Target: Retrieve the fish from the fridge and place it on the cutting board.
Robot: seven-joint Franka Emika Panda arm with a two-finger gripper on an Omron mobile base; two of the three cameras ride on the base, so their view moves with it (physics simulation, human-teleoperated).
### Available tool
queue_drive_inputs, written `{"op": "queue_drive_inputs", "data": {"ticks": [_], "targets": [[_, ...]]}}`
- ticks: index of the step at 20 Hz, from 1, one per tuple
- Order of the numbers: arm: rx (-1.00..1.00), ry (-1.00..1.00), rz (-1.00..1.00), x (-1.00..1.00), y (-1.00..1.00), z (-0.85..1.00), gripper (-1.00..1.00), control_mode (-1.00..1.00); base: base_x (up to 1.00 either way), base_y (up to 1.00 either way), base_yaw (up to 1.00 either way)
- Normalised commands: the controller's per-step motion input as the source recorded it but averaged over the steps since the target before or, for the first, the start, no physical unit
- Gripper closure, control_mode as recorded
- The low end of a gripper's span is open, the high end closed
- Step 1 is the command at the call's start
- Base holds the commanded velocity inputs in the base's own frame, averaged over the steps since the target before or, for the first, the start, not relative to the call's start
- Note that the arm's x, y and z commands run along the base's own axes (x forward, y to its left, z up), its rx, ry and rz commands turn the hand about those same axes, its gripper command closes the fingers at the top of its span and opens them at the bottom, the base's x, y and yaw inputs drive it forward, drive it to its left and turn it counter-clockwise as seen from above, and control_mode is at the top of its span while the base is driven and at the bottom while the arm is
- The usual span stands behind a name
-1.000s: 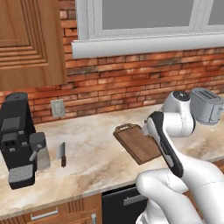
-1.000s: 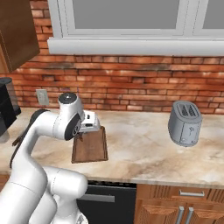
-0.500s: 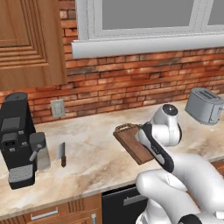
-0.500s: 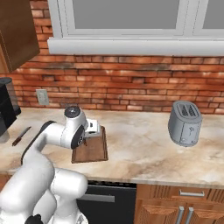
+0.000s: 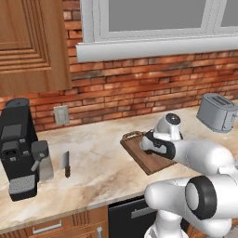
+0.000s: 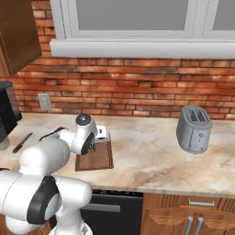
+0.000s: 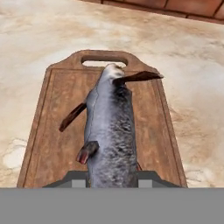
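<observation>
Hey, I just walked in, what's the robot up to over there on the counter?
The robot's gripper is holding a small grey-blue fish over the wooden cutting board, lined up along its length with one end toward the board's handle. The fingers sit on either side of the fish. Whether the fish already touches the wood is hard to tell. Also on the counter are a knife, a coffee machine and a toaster.

A red brick wall (image 5: 139, 88) runs behind the beige marble surface (image 5: 97, 162), with a white-framed window (image 5: 153, 23) and its sill above. A brown wooden cupboard (image 5: 30, 46) hangs at the upper left, and a white wall outlet (image 5: 60, 115) sits below it. Wooden drawers (image 6: 188, 211) and a dark appliance front (image 6: 112, 213) lie under the surface. Light is even and soft.
</observation>
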Motion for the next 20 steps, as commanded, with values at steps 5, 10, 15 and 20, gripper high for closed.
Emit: {"op": "queue_drive_inputs", "data": {"ticks": [5,10,15,20], "targets": [[0.0,0.02,0.04,0.29,0.05,-0.31,1.0,-1.0,0.0,0.0,0.0],[0.0,0.03,0.04,0.16,0.13,-0.38,1.0,-1.0,0.0,0.0,0.0],[0.0,0.02,0.03,0.17,0.22,-0.38,1.0,-1.0,0.0,0.0,0.0],[0.0,0.0,0.0,0.13,0.08,-0.17,-1.0,-1.0,0.0,0.0,0.0]]}}
